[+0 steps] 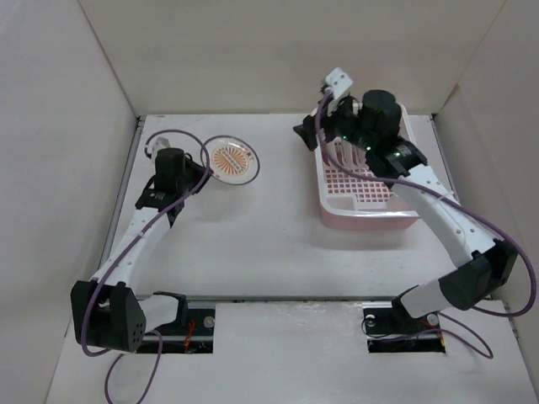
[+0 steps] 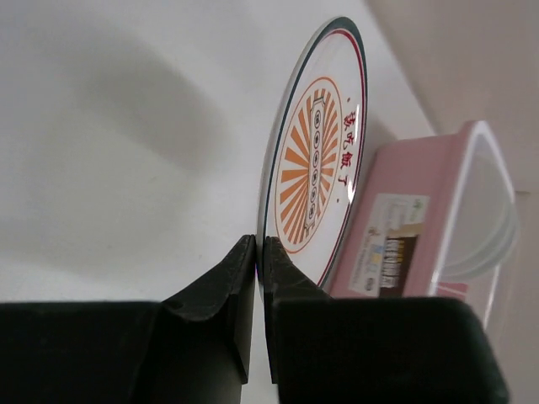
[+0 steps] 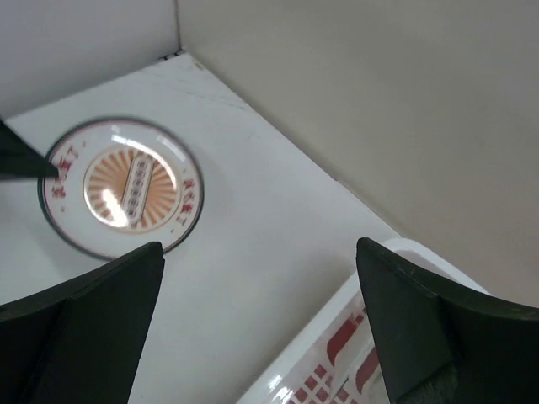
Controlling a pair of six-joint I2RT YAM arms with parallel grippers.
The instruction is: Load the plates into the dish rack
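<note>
Overhead view looks down; both wrist views closely share the plate (image 2: 313,160).

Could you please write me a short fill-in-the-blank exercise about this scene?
1. The left gripper is shut on the rim of the ____.
2. The right gripper, above the table near the rack, is ____.
3. The rack is coloured ____.
Missing words: plate; open; pink.
</note>
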